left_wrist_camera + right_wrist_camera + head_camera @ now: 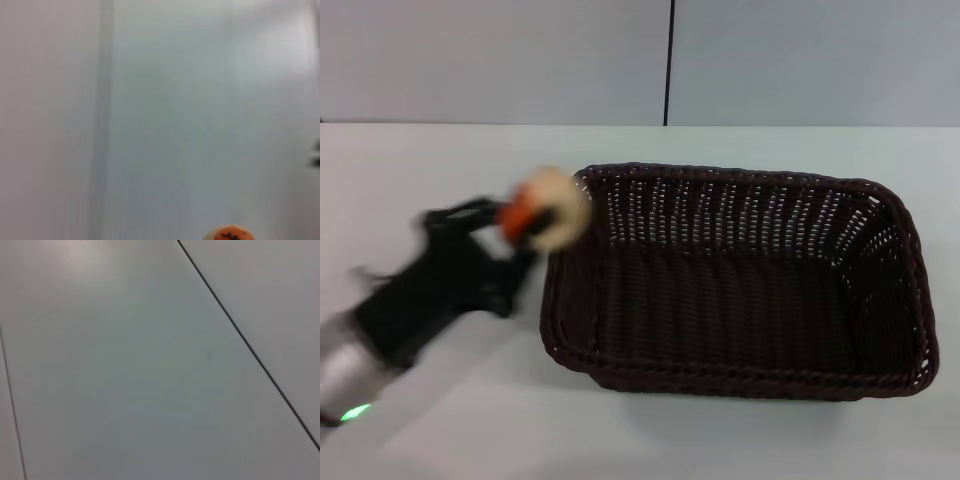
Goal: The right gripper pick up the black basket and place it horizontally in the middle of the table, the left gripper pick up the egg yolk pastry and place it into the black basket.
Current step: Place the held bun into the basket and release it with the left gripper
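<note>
The black basket (740, 280) lies lengthwise across the middle and right of the white table (440, 170), its inside bare. My left gripper (525, 230) is shut on the egg yolk pastry (548, 210) and holds it in the air just at the basket's left rim, tilted so its orange spot faces left. The pastry's orange top also shows in the left wrist view (229, 233). The right gripper is out of view.
A grey wall with a dark vertical seam (670, 60) stands behind the table. The right wrist view shows only grey panels with a dark seam (240, 335).
</note>
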Robot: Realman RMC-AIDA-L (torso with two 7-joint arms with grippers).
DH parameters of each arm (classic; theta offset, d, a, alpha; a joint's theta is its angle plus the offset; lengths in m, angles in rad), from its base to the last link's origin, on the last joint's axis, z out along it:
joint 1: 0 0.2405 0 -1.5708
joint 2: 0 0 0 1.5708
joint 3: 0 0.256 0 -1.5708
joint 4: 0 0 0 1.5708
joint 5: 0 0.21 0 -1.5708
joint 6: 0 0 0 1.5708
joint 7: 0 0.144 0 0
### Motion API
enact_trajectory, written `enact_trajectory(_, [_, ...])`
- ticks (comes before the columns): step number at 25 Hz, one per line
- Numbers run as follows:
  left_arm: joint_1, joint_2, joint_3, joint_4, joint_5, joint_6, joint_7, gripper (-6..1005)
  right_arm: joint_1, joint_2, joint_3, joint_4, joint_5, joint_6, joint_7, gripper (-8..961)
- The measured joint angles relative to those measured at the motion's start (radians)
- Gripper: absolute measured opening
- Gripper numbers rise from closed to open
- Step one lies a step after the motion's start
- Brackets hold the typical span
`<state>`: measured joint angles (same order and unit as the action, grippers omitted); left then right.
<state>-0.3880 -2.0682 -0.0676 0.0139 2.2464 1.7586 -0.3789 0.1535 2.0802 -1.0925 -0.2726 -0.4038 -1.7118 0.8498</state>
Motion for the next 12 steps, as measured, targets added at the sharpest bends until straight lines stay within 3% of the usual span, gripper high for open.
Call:
enact_trajectory(4, [-0.068,-0.003,0.076,-0.103,0.000,-0.060,0.027,196,0.008,-0.001,0.000,0.023,0.000,-0.013,-0.001,842])
enact_trajectory(9, [-0.077,-0.003,0.042,-0.212,-0.002,-0.158,0.079,222,0.007,-0.001,0.000,0.028,0.000,-0.022,-0.022,842])
enact_trajectory(12, [-0.069,-0.002,0.028,-0.216,-0.006,-0.180,0.087,238,0.004,-0.001,0.001,0.030,0.000,-0.032,-0.049,842])
